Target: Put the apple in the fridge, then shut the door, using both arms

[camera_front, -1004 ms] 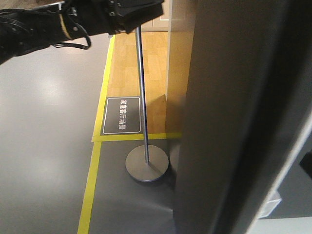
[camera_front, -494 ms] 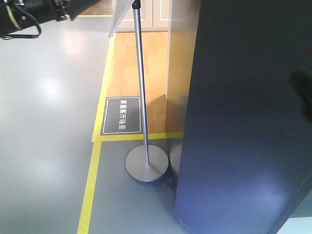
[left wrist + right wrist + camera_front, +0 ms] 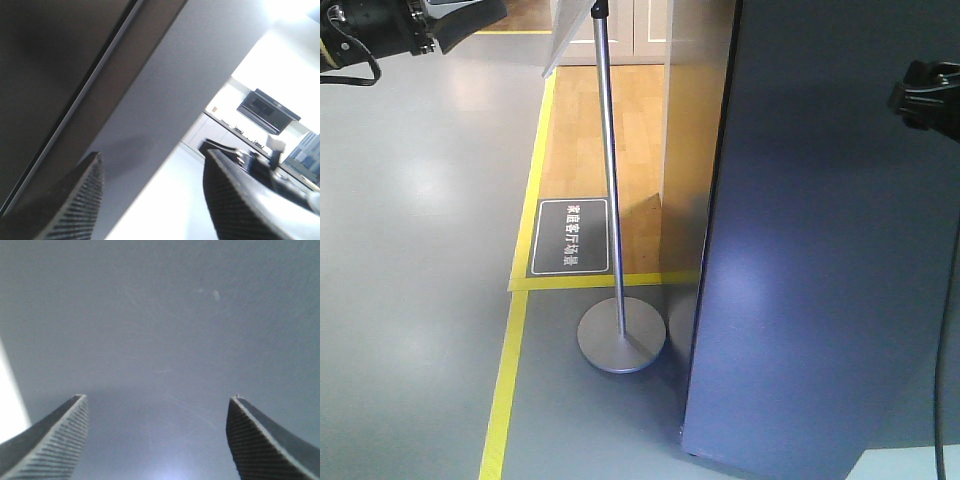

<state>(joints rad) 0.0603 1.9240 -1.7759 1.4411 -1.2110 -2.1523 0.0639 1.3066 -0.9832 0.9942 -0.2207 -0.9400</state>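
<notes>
I find the door (image 3: 820,250) filling the right half of the front view, upright. My right gripper (image 3: 157,440), jaws released and empty, squarely faces its dark outer panel, nearer than the left gripper (image 3: 150,200), also released. The apple is not visible.

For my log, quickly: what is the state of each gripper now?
Left gripper: open, holding nothing.
Right gripper: open, holding nothing, facing the door.

Counting from here: one door (image 3: 820,260), one sign stand (image 3: 615,250), one floor sign (image 3: 572,236) (black, white lettering), two grippers, left (image 3: 152,195) and right (image 3: 157,435).
</notes>
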